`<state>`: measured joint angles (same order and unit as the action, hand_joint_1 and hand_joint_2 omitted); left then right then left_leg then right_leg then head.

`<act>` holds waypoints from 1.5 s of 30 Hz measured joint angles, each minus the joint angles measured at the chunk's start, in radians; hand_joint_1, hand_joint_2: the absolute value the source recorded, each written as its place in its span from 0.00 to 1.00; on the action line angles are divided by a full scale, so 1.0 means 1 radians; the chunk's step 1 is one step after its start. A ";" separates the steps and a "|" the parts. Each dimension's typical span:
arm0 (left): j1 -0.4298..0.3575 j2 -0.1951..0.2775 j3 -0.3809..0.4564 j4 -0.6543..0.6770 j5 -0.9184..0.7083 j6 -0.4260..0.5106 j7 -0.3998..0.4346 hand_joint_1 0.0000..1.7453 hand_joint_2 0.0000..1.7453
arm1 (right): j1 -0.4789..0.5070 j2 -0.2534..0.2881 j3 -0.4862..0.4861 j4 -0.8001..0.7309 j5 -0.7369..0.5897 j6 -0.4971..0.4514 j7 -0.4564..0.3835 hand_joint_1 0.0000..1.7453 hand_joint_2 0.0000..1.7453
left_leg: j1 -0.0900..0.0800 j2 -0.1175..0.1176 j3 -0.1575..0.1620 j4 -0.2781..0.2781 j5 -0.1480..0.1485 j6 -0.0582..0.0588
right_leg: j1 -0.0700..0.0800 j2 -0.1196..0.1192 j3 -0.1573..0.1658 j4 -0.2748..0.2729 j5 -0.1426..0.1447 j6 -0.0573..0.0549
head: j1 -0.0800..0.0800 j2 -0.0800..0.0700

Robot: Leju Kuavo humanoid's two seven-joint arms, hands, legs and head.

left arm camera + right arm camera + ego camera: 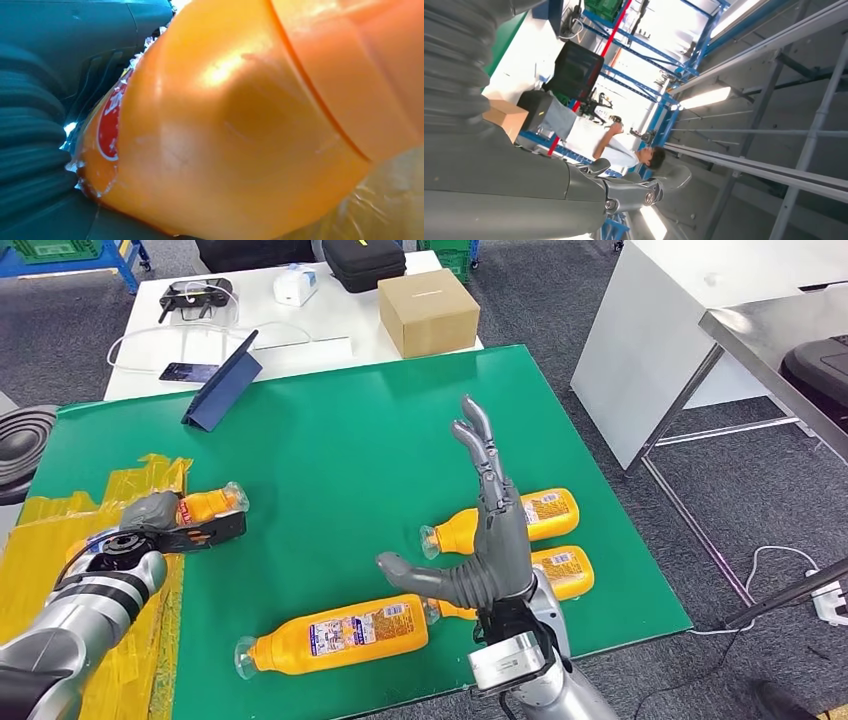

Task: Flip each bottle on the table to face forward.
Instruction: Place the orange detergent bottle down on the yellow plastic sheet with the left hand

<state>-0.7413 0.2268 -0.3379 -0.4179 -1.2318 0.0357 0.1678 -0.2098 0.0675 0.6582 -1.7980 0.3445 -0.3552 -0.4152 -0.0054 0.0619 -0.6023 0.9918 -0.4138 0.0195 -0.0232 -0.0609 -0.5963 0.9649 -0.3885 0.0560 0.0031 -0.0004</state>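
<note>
Several orange bottles with clear caps lie on the green table (pixel 330 440). My left hand (pixel 160 525) grips one small bottle (pixel 207 506) at the table's left side, over the yellow film; up close the bottle (pixel 225 125) presses against the hand's grey cover (pixel 30 150). A long bottle (pixel 335 633) lies near the front edge, cap to the left. Two more lie at the right: one (pixel 530 513) behind my right hand, one (pixel 567 570) partly hidden by it. My right hand (pixel 490 530) stands raised and holds nothing, fingers spread upward, thumb (pixel 624 195) out.
Yellow film (pixel 90 510) covers the table's left end. A blue folded case (pixel 222 385) stands at the back left. Behind on a white table sit a cardboard box (pixel 428 310) and a phone (pixel 188 371). A metal table (pixel 770 330) stands at right. A person (pixel 624 150) is far off.
</note>
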 joint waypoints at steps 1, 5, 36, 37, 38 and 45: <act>0.002 -0.003 0.001 0.002 0.001 0.004 0.002 0.00 1.00 | -0.001 0.001 0.000 0.002 -0.001 0.002 0.000 0.00 1.00 | 0.000 0.000 0.000 0.000 0.000 0.000 | 0.000 0.000 0.000 0.000 0.000 0.000 | 0.000 0.000; 0.017 -0.022 0.012 0.005 0.007 0.049 0.020 0.00 1.00 | -0.001 0.004 -0.003 0.008 -0.005 0.005 0.001 0.00 1.00 | 0.000 -0.001 0.002 0.000 0.002 0.000 | 0.000 -0.001 0.002 0.000 0.000 0.000 | 0.000 0.000; 0.245 -0.122 0.257 -0.368 0.395 0.247 -0.300 0.00 1.00 | 0.042 -0.003 -0.026 0.049 0.122 0.035 0.054 0.00 1.00 | 0.000 0.000 -0.003 0.000 0.003 0.000 | 0.000 -0.001 -0.003 0.000 0.001 -0.001 | 0.000 0.000; 0.258 -0.123 0.261 -0.396 0.421 0.230 -0.311 0.00 1.00 | 0.042 -0.004 -0.025 0.052 0.132 0.042 0.062 0.00 1.00 | 0.000 0.000 -0.003 0.000 0.003 0.000 | 0.000 -0.001 -0.003 0.000 0.001 -0.001 | 0.000 0.000; 0.272 -0.123 0.264 -0.424 0.448 0.211 -0.321 0.00 1.00 | 0.042 -0.006 -0.023 0.056 0.143 0.050 0.070 0.00 1.00 | 0.000 0.000 -0.003 0.000 0.003 0.000 | 0.000 -0.001 -0.003 0.000 0.001 -0.001 | 0.000 0.000; 0.384 -0.133 0.278 -0.667 0.674 0.099 -0.400 0.00 1.00 | 0.040 -0.016 0.023 0.105 0.247 0.105 0.120 0.00 1.00 | 0.000 -0.001 -0.005 0.000 0.002 0.000 | 0.001 -0.001 -0.005 0.000 0.001 -0.001 | 0.000 0.000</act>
<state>-0.3569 0.0936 -0.0601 -1.0845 -0.5575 0.1346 -0.2323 -0.1696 0.0511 0.6815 -1.6934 0.5914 -0.2501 -0.2954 -0.0052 0.0614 -0.6070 0.9919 -0.4113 0.0194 -0.0226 -0.0623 -0.6009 0.9650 -0.3873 0.0552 0.0033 -0.0004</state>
